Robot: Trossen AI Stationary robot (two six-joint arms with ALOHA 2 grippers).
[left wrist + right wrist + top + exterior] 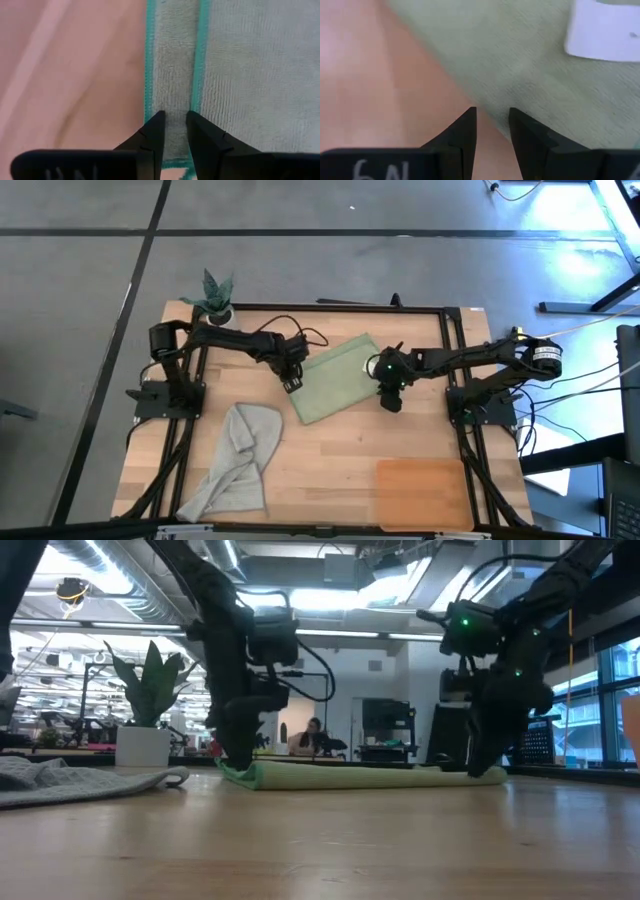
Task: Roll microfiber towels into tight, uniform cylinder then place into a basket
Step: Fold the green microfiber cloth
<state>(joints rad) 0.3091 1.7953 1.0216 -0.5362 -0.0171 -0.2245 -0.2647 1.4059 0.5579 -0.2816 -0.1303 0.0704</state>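
Green towel at centre of frame, both grippers set at its opposite ends.

The sage green towel (335, 377) is laid flat at the middle of the high view, a white tag (605, 30) seen on it. The left gripper (173, 131) straddles its folded, teal-stitched edge; the right gripper (492, 126) straddles the opposite corner, fingers slightly apart, grip not confirmed. The grey towel (237, 460) is crumpled at lower left, the basket (420, 492) at lower right, a potted plant (214, 296) at upper left.

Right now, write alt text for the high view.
Seen from above, the left gripper and right gripper are at opposite ends of a green towel; a crumpled grey towel and an orange-brown basket lie nearer.
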